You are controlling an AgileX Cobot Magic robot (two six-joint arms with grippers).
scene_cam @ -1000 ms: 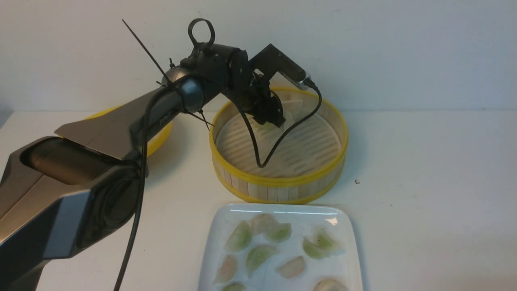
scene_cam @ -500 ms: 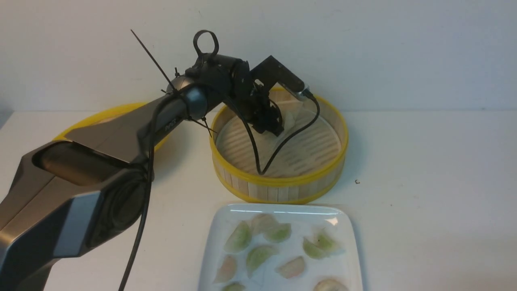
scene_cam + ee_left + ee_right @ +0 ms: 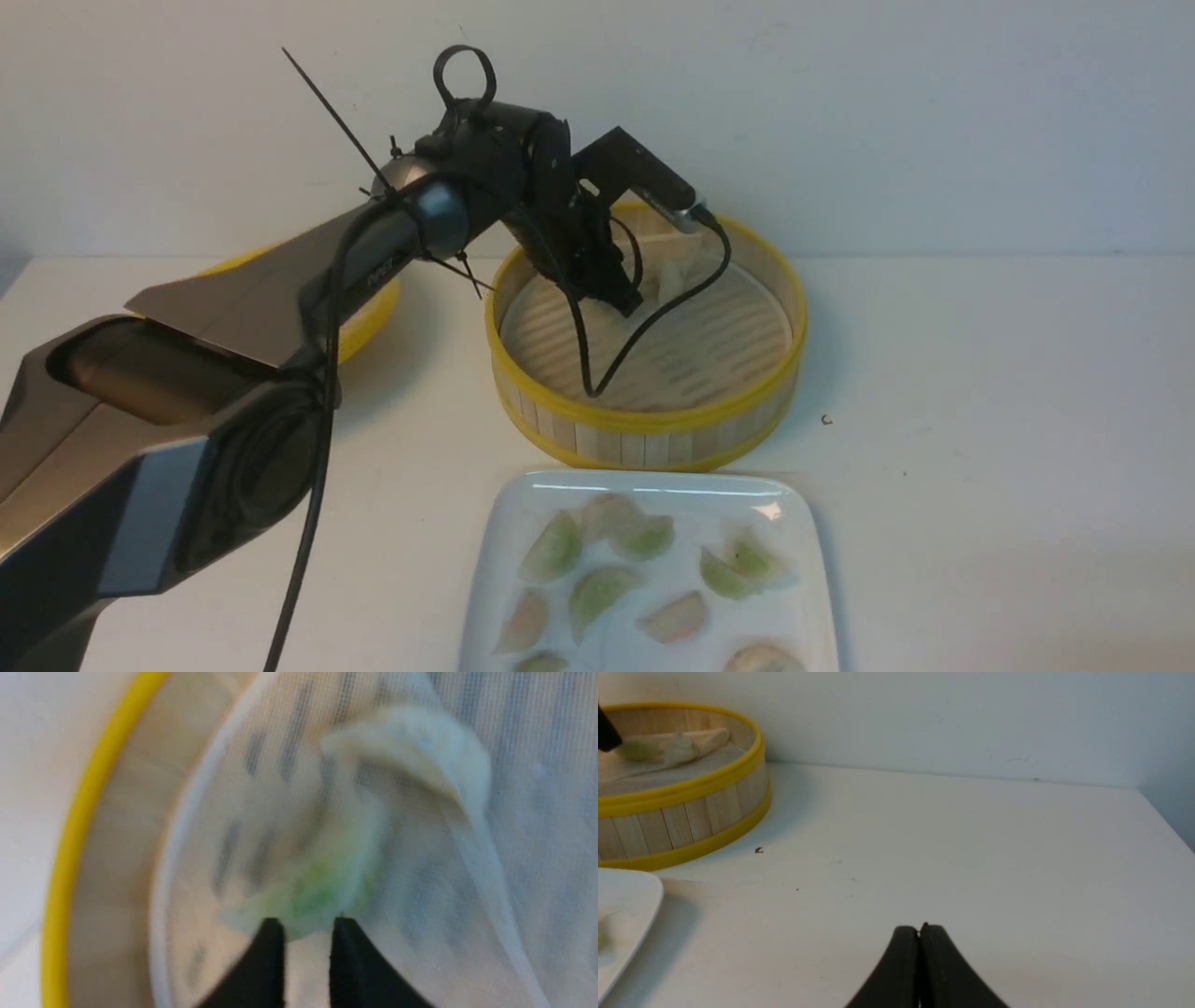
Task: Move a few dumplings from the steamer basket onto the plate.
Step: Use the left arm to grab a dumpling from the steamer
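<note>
White tabletop [image 3: 980,392] against a pale wall [image 3: 934,112] is carrying the setup, with the steamer basket [image 3: 653,425] standing just behind the plate [image 3: 653,487]. Transfer is judged to be well advanced: at least 9 dumplings [image 3: 597,590] are lying on the plate, green and pinkish mixed, and the basket floor is showing mostly bare liner [image 3: 537,812]. The left gripper [image 3: 306,926] is reaching down inside the basket, toward the far side of its floor, jaws drawn almost together and closing on the near edge of 1 green dumpling [image 3: 322,891] that is lying on the liner. A pale lump [image 3: 420,742] is sitting just beside that dumpling; whether it is 1 more dumpling or bunched liner cannot be told. The right gripper [image 3: 920,928] is hanging over bare table to the right of the basket, jaws pressed together on nothing. Remaining work, by this reading: pinching and lifting the dumpling, carrying it over the rim and releasing it on a free patch of the plate.
</note>
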